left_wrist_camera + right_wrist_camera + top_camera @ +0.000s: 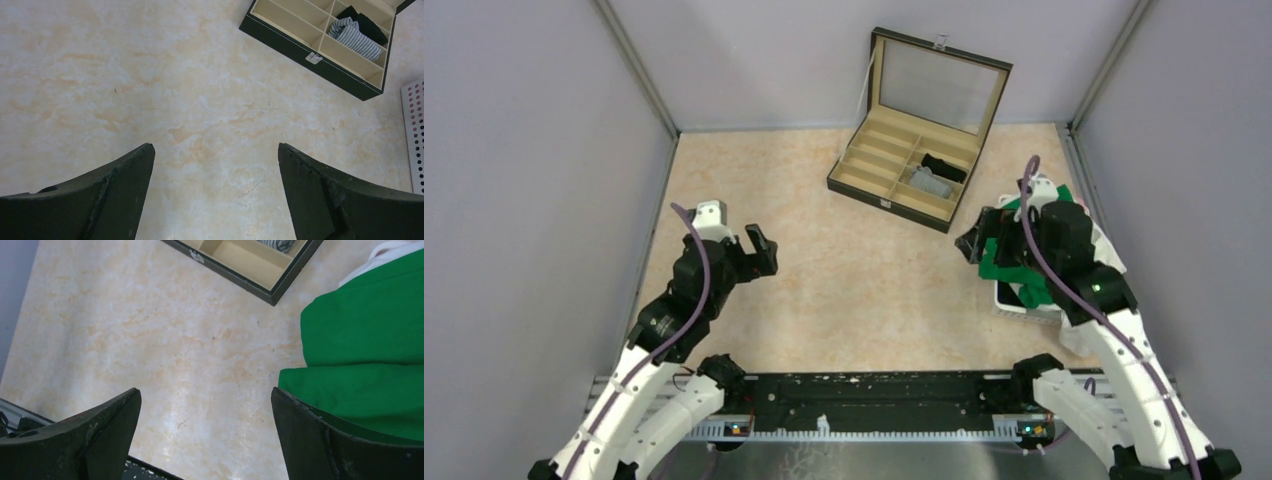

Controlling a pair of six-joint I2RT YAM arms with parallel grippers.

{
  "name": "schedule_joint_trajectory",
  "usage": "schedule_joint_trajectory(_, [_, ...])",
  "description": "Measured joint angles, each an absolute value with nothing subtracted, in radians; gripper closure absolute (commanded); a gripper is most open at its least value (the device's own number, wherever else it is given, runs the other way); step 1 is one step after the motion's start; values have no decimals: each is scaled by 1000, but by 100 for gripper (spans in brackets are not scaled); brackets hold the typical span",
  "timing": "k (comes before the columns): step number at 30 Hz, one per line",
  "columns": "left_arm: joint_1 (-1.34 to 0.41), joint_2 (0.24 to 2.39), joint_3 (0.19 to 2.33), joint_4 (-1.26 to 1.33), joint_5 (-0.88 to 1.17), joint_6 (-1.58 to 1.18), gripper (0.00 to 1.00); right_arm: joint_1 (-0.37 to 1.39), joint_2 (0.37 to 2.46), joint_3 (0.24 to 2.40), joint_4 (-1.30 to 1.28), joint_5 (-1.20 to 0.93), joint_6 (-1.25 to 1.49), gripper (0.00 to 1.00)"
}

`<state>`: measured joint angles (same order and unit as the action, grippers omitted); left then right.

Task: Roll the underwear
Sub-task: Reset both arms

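Observation:
A rolled black underwear (945, 167) and a rolled grey striped underwear (929, 183) lie in adjoining compartments of the open compartmented case (866, 186). Both also show in the left wrist view, the black one (368, 23) and the grey one (353, 37). A green garment (1012, 268) hangs over the edge of a white basket (1024, 308) at the right; it also shows in the right wrist view (365, 340). My left gripper (761, 250) is open and empty over bare table (214, 148). My right gripper (972, 246) is open and empty beside the green garment (205, 391).
The case lid (944, 82) stands upright against the back wall. Grey walls enclose the table on the left, back and right. A black rail (874, 400) runs along the near edge between the arm bases. The basket's perforated side (414, 130) shows in the left wrist view.

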<state>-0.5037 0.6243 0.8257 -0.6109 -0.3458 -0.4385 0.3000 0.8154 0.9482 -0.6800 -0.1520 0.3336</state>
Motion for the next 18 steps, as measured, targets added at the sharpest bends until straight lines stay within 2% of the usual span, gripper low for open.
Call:
schedule_joint_trajectory(11, [-504, 519, 817, -630, -381, -417, 1, 300, 500, 799, -609, -97, 269, 1])
schedule_joint_trajectory(18, [-504, 478, 791, -631, -382, -411, 1, 300, 414, 738, -567, -65, 245, 1])
